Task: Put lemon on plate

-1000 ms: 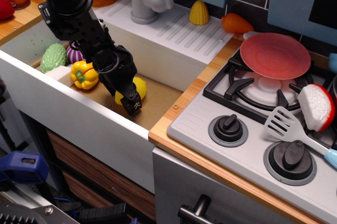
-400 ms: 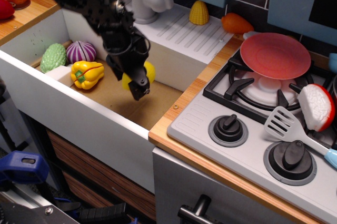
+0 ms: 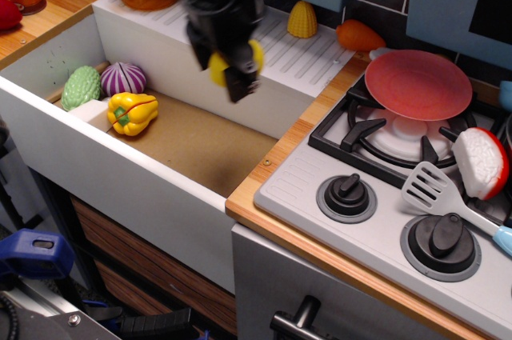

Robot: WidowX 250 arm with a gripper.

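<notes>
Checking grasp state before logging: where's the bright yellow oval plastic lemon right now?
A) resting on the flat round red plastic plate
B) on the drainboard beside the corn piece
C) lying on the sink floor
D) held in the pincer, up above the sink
D: the bright yellow oval plastic lemon sits clamped in the pincer, lifted above the sink, not on the flat round red plastic plate.

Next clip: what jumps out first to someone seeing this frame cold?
The blurred black gripper stands out, raised above the sink with the yellow lemon clamped in it. To the right, the red plate sits on the stove's rear burner, nothing on it. Down in the sink, the yellow bell pepper lies near the left end.
</notes>
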